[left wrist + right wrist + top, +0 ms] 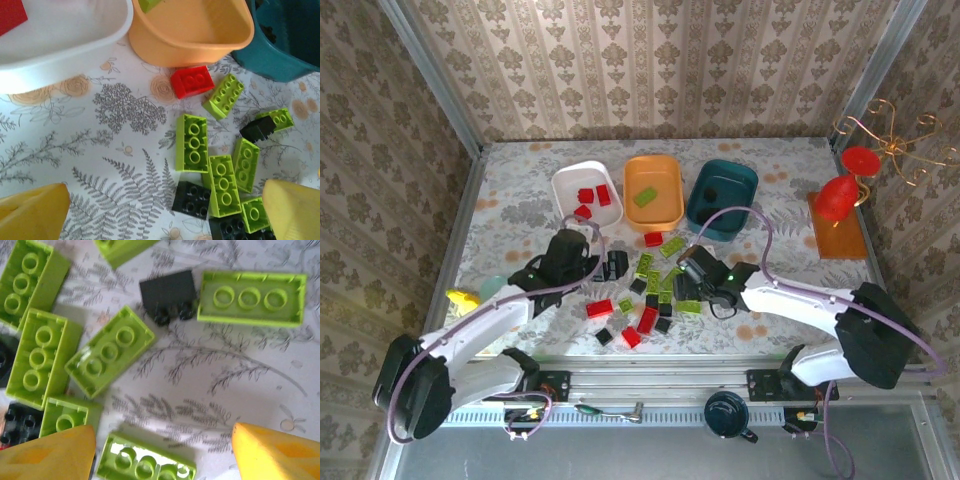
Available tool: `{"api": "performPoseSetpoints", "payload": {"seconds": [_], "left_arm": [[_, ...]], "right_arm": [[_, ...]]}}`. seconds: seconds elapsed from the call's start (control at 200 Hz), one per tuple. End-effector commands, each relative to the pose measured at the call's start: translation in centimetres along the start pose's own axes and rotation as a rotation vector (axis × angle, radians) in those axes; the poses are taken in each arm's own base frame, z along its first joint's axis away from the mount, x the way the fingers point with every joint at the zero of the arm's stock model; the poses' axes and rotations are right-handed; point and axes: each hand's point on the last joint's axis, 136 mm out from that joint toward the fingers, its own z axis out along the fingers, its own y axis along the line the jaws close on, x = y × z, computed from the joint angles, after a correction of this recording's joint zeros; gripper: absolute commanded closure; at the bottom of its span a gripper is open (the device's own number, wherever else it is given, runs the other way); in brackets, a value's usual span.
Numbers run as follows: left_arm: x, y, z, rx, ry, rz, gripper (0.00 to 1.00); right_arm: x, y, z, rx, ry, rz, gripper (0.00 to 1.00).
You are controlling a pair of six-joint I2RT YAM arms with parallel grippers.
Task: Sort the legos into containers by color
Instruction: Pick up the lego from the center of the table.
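Left gripper (165, 214) is hanging wide open, empty, over legos (192, 142) at the bench (100, 150) middle; right gripper (162, 456), jaws apart, is straddling a lime brick (142, 462), gripping nothing.

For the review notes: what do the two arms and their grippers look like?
Both arms: white links, black joints, a lilac cable looping along each. The left gripper and right gripper have black bodies with wedge-shaped yellow fingers. A small green light glows on the right arm's wrist.
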Motion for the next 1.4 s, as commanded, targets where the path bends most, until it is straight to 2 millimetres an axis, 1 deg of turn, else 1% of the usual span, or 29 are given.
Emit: {"api": "performPoseSetpoints", "payload": {"seconds": [0.0,0.1,0.175,0.255,0.33,0.51,0.64,0.78,0.875,0.985,1.15,1.25,1.395], "left_arm": [[-0.1,0.0,-0.8,-0.005,-0.054,-0.028,0.00],[0.7,0.5,-1.3,-0.012,-0.048,-0.034,0.00],[1.4,0.9,-1.7,-0.019,-0.041,-0.042,0.00],[2.0,1.2,-2.1,-0.019,-0.040,-0.051,0.00],[2.7,1.7,-2.3,-0.028,-0.036,-0.059,0.00],[3.6,2.4,-2.8,-0.038,-0.034,-0.073,0.00],[3.5,2.6,-3.1,-0.043,-0.043,-0.074,0.00],[3.3,2.5,-3.3,-0.044,-0.049,-0.071,0.00],[3.4,2.6,-3.2,-0.046,-0.047,-0.073,0.00],[3.3,2.6,-3.3,-0.048,-0.049,-0.074,0.00],[3.1,2.6,-3.3,-0.054,-0.054,-0.074,0.00],[3.0,2.6,-3.3,-0.054,-0.054,-0.075,0.00],[2.9,2.7,-3.4,-0.061,-0.055,-0.076,0.00]], "right_arm": [[-4.4,0.3,0.3,0.060,-0.118,0.038,0.27],[-5.9,-0.3,1.5,0.107,-0.083,0.012,0.29],[-6.2,-0.4,2.8,0.117,-0.020,-0.028,0.30],[-6.0,-0.5,4.2,0.128,0.053,-0.064,0.30],[-5.9,-0.6,5.1,0.146,0.086,-0.088,0.31],[-6.1,-0.9,6.1,0.181,0.094,-0.106,0.35],[-6.3,-0.9,6.6,0.192,0.097,-0.116,0.39],[-5.9,-1.1,7.2,0.206,0.112,-0.124,0.41],[-5.7,-1.1,7.4,0.204,0.119,-0.126,0.46],[-5.8,-0.7,7.1,0.184,0.110,-0.127,0.54],[-6.5,-0.3,5.5,0.154,0.076,-0.131,0.65],[-7.1,-0.2,3.7,0.129,0.035,-0.120,0.69],[-8.6,0.1,0.1,0.077,-0.044,-0.099,0.70]]}}
